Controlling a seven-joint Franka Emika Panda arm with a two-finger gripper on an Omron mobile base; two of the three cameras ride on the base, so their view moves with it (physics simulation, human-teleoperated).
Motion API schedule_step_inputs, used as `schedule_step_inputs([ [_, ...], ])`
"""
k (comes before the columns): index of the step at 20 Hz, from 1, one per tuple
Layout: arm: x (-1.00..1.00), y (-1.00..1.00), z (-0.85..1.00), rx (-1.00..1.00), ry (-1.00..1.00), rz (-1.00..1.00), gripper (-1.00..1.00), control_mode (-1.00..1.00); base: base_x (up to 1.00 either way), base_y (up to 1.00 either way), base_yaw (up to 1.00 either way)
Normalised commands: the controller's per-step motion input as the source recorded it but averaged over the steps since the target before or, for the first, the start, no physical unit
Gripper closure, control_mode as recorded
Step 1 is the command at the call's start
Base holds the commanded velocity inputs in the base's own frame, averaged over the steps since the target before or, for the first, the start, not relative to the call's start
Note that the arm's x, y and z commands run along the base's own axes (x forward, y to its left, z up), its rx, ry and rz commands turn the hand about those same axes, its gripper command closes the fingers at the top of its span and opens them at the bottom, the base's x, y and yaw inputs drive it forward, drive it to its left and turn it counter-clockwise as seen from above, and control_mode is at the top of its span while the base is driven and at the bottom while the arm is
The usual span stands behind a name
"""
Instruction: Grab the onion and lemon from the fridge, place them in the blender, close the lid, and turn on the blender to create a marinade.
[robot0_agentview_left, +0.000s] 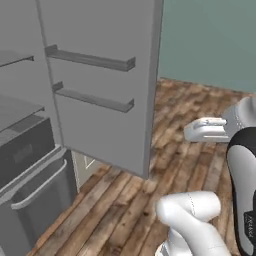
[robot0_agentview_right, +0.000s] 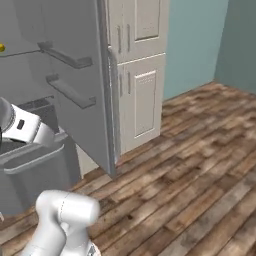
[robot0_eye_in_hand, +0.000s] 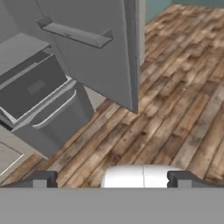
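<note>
Hovering pincer (robot0_eye_in_hand: 111, 179) spread, fridge (robot0_eye_in_hand: 87, 57) door open.

Even, flat, bright rendered light with no glare; only faint shadows, and all pictures look soft and low-resolution.

- I see the fridge (robot0_agentview_left: 30, 150) standing open; its door (robot0_agentview_left: 100, 85) swings out over the wood floor (robot0_agentview_left: 185, 130).
- The grey drawer (robot0_eye_in_hand: 52, 113) low down is shut.
- My end effector (robot0_eye_in_hand: 111, 179), fingers wide apart, hangs over bare floor.
</note>
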Motion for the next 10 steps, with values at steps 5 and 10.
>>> schedule_step_inputs([
  [5, 0.0, 0.0, 0.0, 0.0, 0.0, 0.0, -1.0, 1.0, 0.1, 0.23, 0.9],
  [10, 0.0, 0.0, 0.0, 0.0, 0.0, 0.0, -1.0, 1.0, 0.74, 0.03, 0.71],
])
